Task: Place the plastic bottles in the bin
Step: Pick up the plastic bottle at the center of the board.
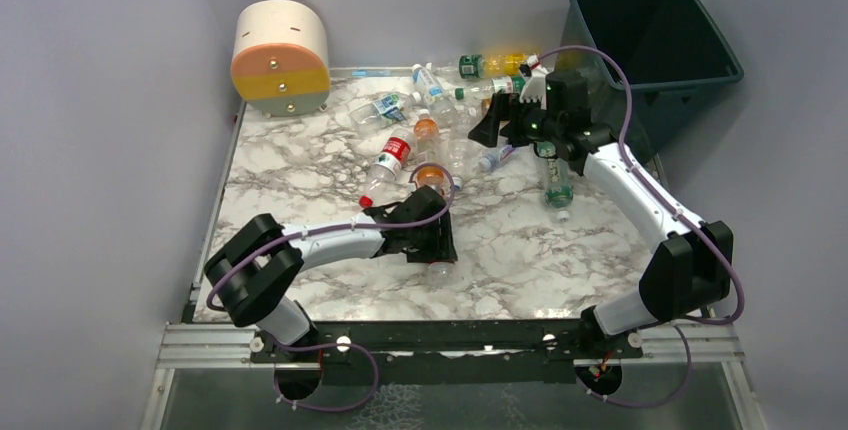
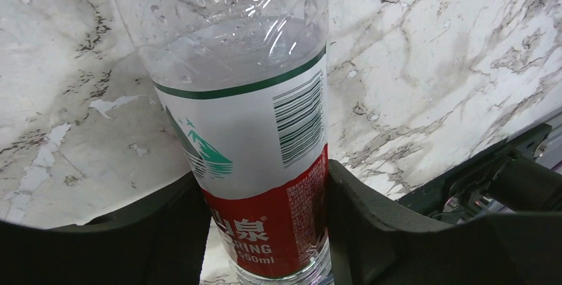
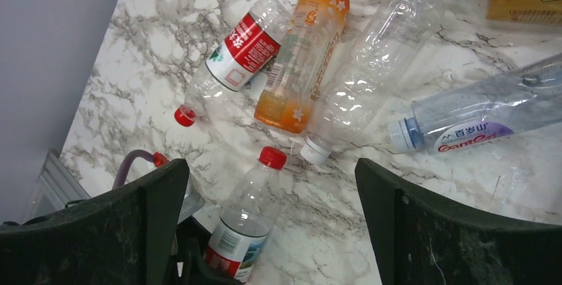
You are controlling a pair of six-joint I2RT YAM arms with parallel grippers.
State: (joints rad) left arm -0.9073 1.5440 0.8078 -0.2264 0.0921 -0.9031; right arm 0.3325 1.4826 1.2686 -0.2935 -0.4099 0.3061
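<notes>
My left gripper (image 2: 264, 185) is shut on a clear plastic bottle (image 2: 255, 132) with a white and red label, both pads pressed against its sides. From above, that bottle (image 1: 440, 270) lies low over the marble table by the left gripper (image 1: 432, 242). The right wrist view shows its red cap and clear body (image 3: 250, 219). My right gripper (image 3: 270, 172) stands open and empty above a cluster of lying bottles: a red-labelled one (image 3: 242, 46), an orange one (image 3: 301, 59), a clear one (image 3: 371, 73) and a blue-capped one (image 3: 477, 116). The dark teal bin (image 1: 640, 25) stands at the back right, beyond the right gripper (image 1: 492, 118).
A round cream, orange and yellow drum (image 1: 280, 58) sits at the back left corner. More bottles lie along the back edge, one with yellow liquid (image 1: 500, 62), and a green-labelled one (image 1: 558, 190) lies under the right arm. Grey walls close in both sides.
</notes>
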